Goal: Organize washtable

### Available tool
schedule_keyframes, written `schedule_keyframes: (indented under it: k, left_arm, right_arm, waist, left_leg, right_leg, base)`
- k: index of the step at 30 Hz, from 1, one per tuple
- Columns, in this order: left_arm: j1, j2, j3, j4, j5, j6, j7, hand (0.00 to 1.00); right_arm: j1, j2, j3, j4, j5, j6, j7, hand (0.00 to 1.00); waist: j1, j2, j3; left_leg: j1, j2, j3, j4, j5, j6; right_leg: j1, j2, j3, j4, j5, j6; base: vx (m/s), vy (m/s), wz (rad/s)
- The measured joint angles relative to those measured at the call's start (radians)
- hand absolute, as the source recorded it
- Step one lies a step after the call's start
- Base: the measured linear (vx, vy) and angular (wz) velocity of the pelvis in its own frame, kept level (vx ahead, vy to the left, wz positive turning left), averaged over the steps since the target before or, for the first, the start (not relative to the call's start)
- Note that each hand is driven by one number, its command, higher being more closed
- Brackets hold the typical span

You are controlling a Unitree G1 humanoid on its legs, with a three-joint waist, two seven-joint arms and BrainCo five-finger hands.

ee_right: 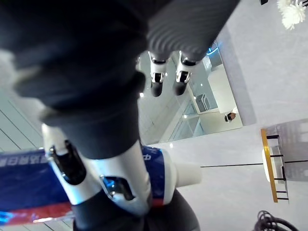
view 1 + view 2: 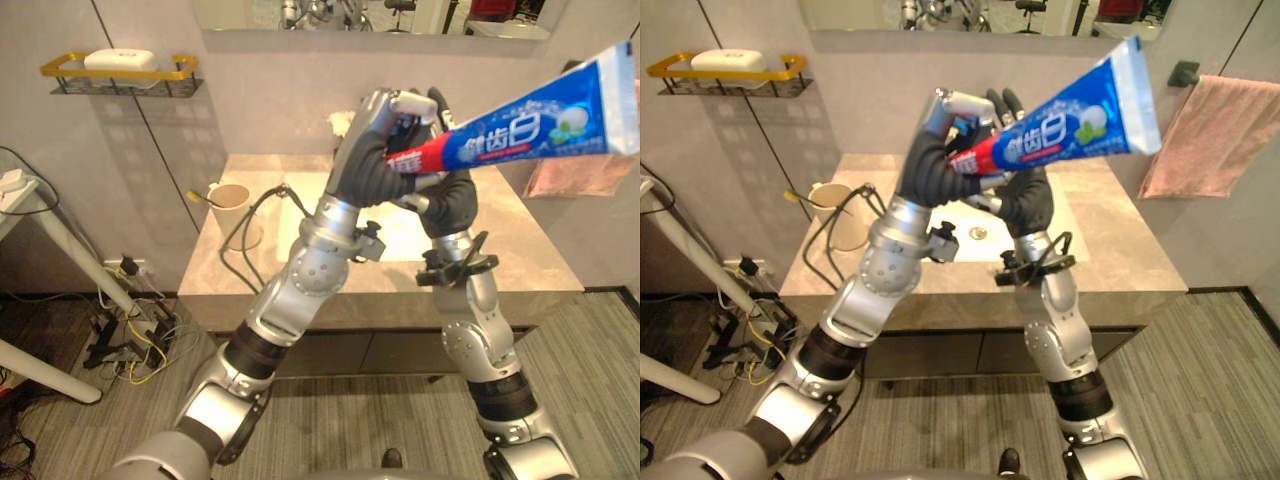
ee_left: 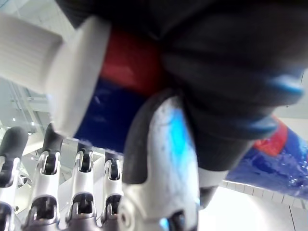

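Toothpaste tube (image 2: 520,125), blue with white lettering and red band, raised above washtable (image 2: 540,262). Left hand (image 2: 372,150) and right hand (image 2: 455,195) both clamped near white cap.

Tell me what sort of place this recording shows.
Most likely a bathroom: a stone washtable with a sunken basin, a hanging pink towel, and a toothpaste tube.

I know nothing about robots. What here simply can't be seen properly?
Sink basin: mostly behind left arm and right arm, eye views.
Cup: contents too small; a yellow tip shows.
White block on wall shelf: too small to identify.
Toothpaste tube cap: behind left hand, eye views.
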Motion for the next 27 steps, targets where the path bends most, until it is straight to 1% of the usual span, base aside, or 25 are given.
schedule_keyframes:
  k: [2,5,6,7,9,14,16,19,21,27]
  left_arm:
    - [0.002,0.009,0.000,0.014,0.000,-0.011,0.000,1.00]
    - [0.001,0.017,0.000,0.040,0.001,-0.010,0.000,1.00]
    - [0.003,0.019,0.004,0.084,0.005,-0.003,-0.002,1.00]
    - [0.007,0.019,0.013,0.101,0.005,-0.006,-0.002,1.00]
    - [0.012,0.020,0.029,0.114,0.010,0.005,-0.003,1.00]
    - [0.020,0.029,0.029,0.121,0.014,0.014,-0.006,1.00]
    - [0.022,0.041,0.030,0.121,0.020,0.014,-0.006,1.00]
    - [0.027,0.059,0.034,0.127,0.032,0.015,-0.007,1.00]
    - [0.040,0.056,0.057,0.131,0.044,0.016,-0.008,1.00]
    - [0.041,0.055,0.066,0.132,0.050,0.013,-0.009,1.00]
  right_arm:
    - [0.021,-0.002,-0.001,-0.026,0.020,0.010,0.000,0.00]
    - [0.054,-0.004,0.000,-0.043,0.026,0.020,0.004,0.00]
    - [0.086,-0.005,0.010,-0.106,0.034,0.020,0.028,0.00]
    - [0.093,-0.003,0.010,-0.122,0.040,0.024,0.026,0.00]
    - [0.119,-0.010,0.007,-0.145,0.040,0.023,0.047,0.00]
    - [0.162,-0.012,-0.003,-0.161,0.041,0.023,0.058,0.00]
    - [0.203,-0.013,-0.010,-0.184,0.041,0.023,0.069,0.00]
    - [0.240,-0.022,-0.019,-0.196,0.049,0.024,0.090,0.00]
    - [0.246,-0.022,-0.030,-0.206,0.053,0.029,0.094,0.00]
    - [0.247,-0.023,-0.048,-0.216,0.053,0.029,0.109,0.00]
  waist:
    - [0.003,0.000,0.000]
    - [0.002,0.000,0.000]
    - [0.001,0.001,0.001]
    - [-0.003,0.001,0.001]
    - [-0.012,0.000,0.001]
    - [-0.013,0.000,0.001]
    - [-0.014,0.000,0.001]
    - [-0.024,0.001,0.002]
    - [-0.026,0.003,0.003]
    - [-0.026,0.019,0.015]
  left_leg:
    - [0.000,0.000,0.010,-0.003,0.000,0.000]
    - [0.000,-0.001,0.015,-0.004,0.000,0.000]
    - [0.000,0.000,0.015,-0.003,0.000,0.000]
    - [0.001,0.000,0.015,-0.003,0.000,0.000]
    - [0.002,0.000,0.016,-0.005,0.000,0.000]
    - [0.004,-0.001,0.018,-0.007,0.000,0.000]
    - [0.004,-0.001,0.019,-0.008,0.000,0.000]
    - [0.006,-0.001,0.024,-0.008,0.000,0.000]
    - [0.009,-0.001,0.030,-0.009,0.000,0.000]
    - [0.019,0.001,0.043,-0.012,-0.002,-0.002]
  right_leg:
    - [-0.006,0.001,0.009,0.000,0.000,0.000]
    - [-0.014,0.002,0.020,0.000,0.000,0.000]
    - [-0.016,0.004,0.020,0.000,0.000,0.000]
    - [-0.016,0.005,0.021,0.000,0.000,0.000]
    - [-0.016,0.006,0.022,0.000,0.000,0.000]
    - [-0.016,0.006,0.023,0.000,0.000,0.000]
    - [-0.016,0.007,0.023,0.000,0.000,0.000]
    - [-0.016,0.007,0.026,0.000,0.000,0.000]
    - [-0.016,0.008,0.031,0.000,0.000,0.000]
    - [-0.016,0.015,0.048,0.000,0.000,0.000]
  base:
    - [-0.01,-0.009,-0.10]
    - [-0.02,-0.020,-0.11]
    - [0.00,-0.021,-0.05]
    - [0.00,-0.020,-0.04]
    - [0.00,0.000,0.00]
    - [0.00,0.000,0.00]
    - [0.00,0.000,0.00]
    - [-0.01,-0.009,-0.01]
    - [-0.03,-0.017,-0.08]
    - [-0.03,-0.027,-0.08]
